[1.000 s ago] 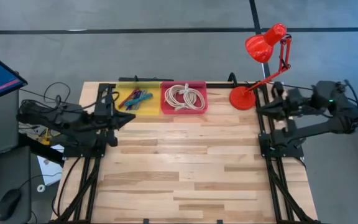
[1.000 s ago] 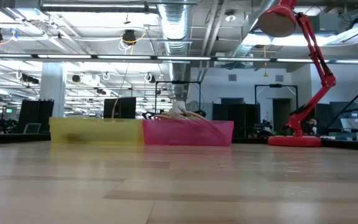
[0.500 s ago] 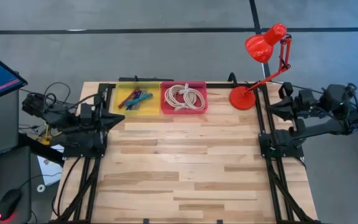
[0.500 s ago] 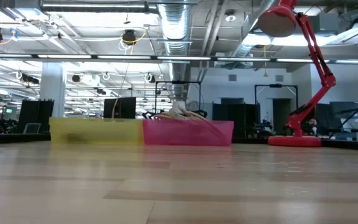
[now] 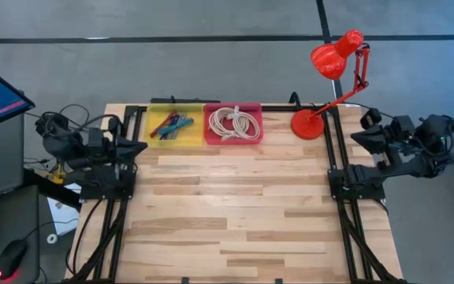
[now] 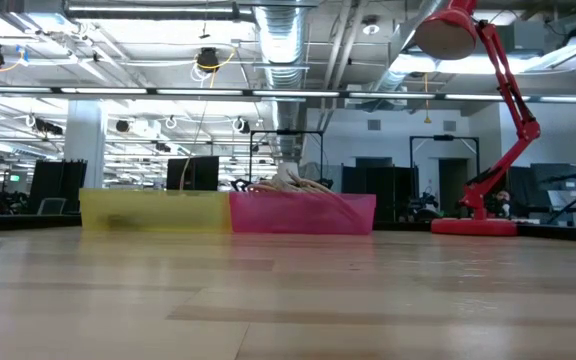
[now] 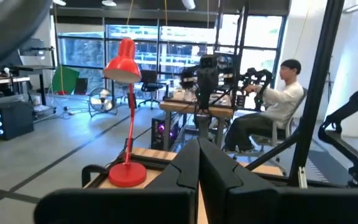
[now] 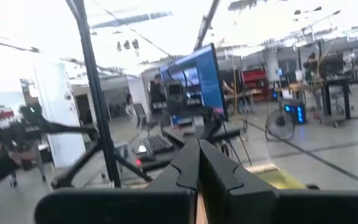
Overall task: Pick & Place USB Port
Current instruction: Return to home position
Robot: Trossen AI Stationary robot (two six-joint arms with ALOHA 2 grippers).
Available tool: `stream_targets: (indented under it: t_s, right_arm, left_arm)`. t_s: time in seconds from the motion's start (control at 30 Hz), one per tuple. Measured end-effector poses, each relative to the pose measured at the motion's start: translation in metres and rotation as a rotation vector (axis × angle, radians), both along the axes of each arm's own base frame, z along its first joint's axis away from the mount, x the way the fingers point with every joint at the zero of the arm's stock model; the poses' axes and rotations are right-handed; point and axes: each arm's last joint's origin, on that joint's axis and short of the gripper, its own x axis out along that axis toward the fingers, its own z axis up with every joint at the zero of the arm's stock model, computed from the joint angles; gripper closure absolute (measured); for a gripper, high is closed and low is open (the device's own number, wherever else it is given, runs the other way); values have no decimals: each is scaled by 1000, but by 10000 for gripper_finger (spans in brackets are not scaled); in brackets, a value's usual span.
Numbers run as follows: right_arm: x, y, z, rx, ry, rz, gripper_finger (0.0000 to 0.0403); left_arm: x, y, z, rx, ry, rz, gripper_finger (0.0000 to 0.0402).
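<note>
the cables point(image 5: 172, 125) would be light, limp and springy; i'd pinch mid-loop. thin blue and pink strands lie in the yellow bin point(image 5: 195, 136), beyond the pink bin point(image 5: 233, 141) from the red lamp point(image 5: 307, 125). my left gripper point(image 5: 137, 147), far from the lamp, and right gripper point(image 5: 359, 136), near it, are closed, empty.

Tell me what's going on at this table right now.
Nothing is being handled right now. The left gripper and right gripper are shut and empty, each arm folded at its own side edge of the table. Coloured charger cables lie in the yellow bin and a pale coiled cable in the pink bin beside it.
</note>
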Motion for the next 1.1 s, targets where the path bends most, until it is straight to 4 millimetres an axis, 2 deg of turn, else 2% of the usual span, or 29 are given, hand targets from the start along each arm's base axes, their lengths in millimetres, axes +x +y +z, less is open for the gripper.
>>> stream_targets:
  t_s: [0.4, 0.63, 0.87, 1.1]
  right_arm:
    - [2, 0, -2, -18, 20, -28, 403]
    - [2, 0, -2, -18, 20, -28, 403]
    - [2, 0, -2, -18, 20, -27, 403]
    - [2, 0, -2, -20, 20, -27, 403]
  left_arm:
    - [27, -23, -1, 3, 10, 9, 398]
    - [30, -26, 2, -65, -31, -45, 398]
    - [38, -22, 5, -11, -60, -74, 398]
    - [47, -5, 8, 69, -100, -68, 398]
